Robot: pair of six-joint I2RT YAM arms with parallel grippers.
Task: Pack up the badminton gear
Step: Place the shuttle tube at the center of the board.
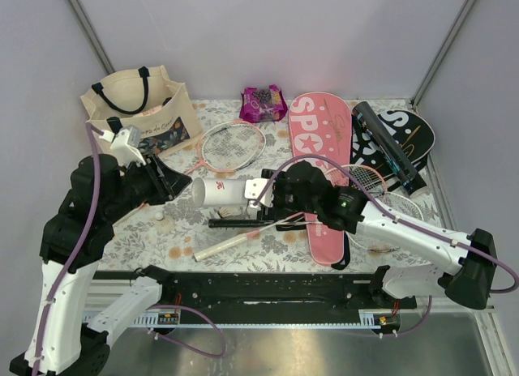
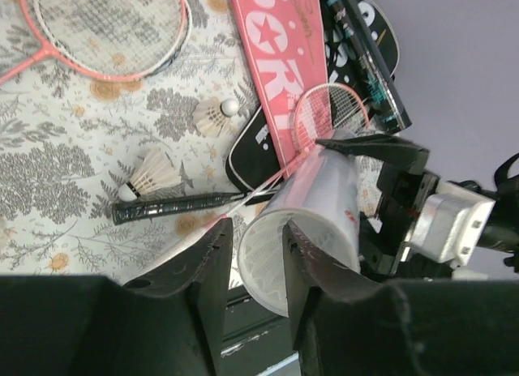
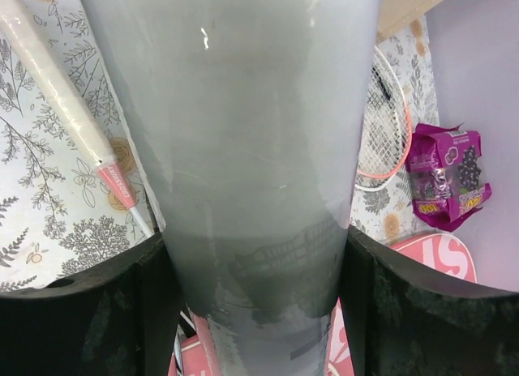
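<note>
My right gripper (image 3: pixel 255 287) is shut on a white tube (image 1: pixel 223 191), which is tilted above the table with its open mouth up toward the left arm. My left gripper (image 2: pixel 257 224) is at that mouth (image 2: pixel 268 262): one finger is outside the rim, the other across the opening, and a thin gap shows at the rim. Two white shuttlecocks (image 2: pixel 154 175) (image 2: pixel 215 117) lie on the cloth beside a black racket handle (image 2: pixel 174 206). A pink racket (image 1: pixel 233 145), a pink cover (image 1: pixel 318 161), a black cover (image 1: pixel 409 133) and a black tube (image 1: pixel 389 149) lie behind.
A cream tote bag (image 1: pixel 138 108) stands at the back left. A purple snack packet (image 1: pixel 263 103) lies at the back middle. A second racket's head (image 1: pixel 369 185) rests by the pink cover, and its pale wrapped handle (image 1: pixel 227 245) lies near the table's front edge.
</note>
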